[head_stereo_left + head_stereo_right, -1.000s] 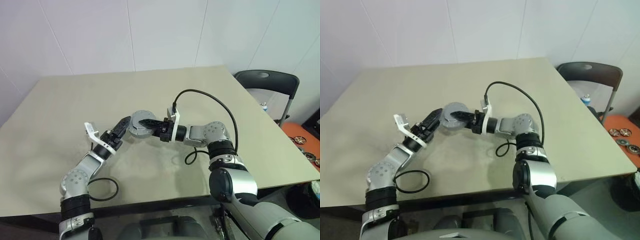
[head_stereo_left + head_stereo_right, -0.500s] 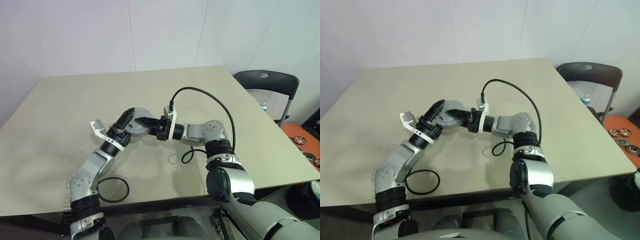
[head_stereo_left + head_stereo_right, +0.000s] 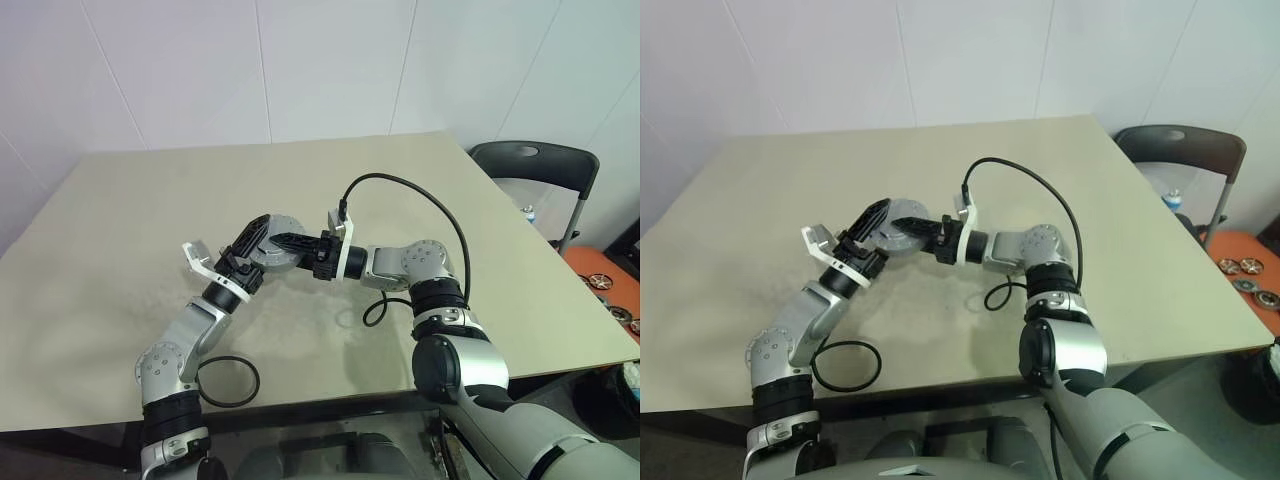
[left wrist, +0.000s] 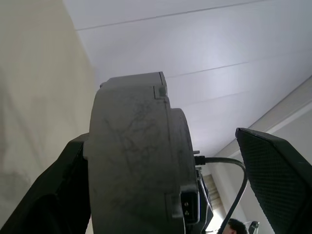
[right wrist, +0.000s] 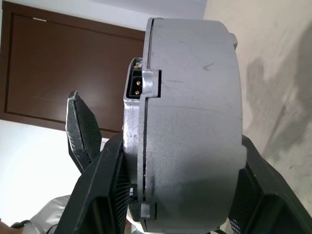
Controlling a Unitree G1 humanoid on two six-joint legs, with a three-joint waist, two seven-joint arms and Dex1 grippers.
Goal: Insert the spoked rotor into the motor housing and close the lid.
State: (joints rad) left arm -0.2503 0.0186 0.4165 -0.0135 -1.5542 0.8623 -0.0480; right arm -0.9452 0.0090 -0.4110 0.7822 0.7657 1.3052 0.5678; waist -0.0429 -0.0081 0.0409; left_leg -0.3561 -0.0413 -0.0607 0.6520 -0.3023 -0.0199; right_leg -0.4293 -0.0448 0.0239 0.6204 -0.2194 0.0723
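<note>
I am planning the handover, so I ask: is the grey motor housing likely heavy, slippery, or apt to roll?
Probably heavy for its size: the motor housing looks like thick cast metal. Its matte surface should slip little in the right end effector. Being round, it could roll if set on edge on the table.
</note>
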